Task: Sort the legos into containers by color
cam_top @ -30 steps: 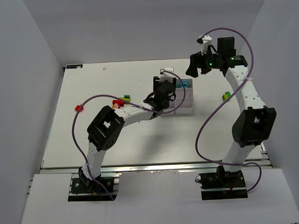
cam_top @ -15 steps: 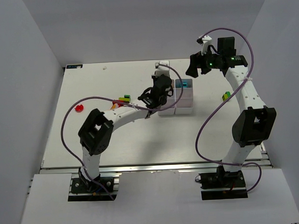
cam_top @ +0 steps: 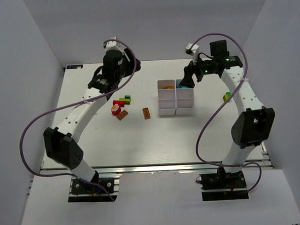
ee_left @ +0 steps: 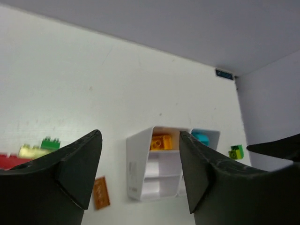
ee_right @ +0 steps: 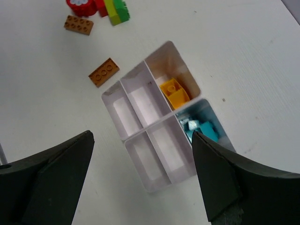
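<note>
The white six-compartment tray [cam_top: 176, 110] stands mid-table. Its far-left compartment holds an orange lego [cam_top: 168, 86] and its far-right one teal legos [ee_right: 200, 129]; the other compartments show nothing inside. Loose to its left lie two brown legos [cam_top: 146, 113] [cam_top: 122, 115], a red piece [cam_top: 115, 109] and a yellow-green pair [cam_top: 125, 99]. A green-yellow lego [cam_top: 228, 95] lies at the right. My left gripper [cam_top: 100, 83] is open and empty, high at the far left. My right gripper [cam_top: 185, 81] is open and empty above the tray's far-right corner.
White walls enclose the table on three sides. The left arm's purple cable [cam_top: 32, 131] loops out over the left side. In the left wrist view the tray [ee_left: 136, 168] shows between the fingers, with a brown plate [ee_left: 100, 192] beside it.
My left arm has swung away from over the tray to the far left, uncovering the tray and the brown legos. My right gripper has come down and left to the tray's far-right corner.
</note>
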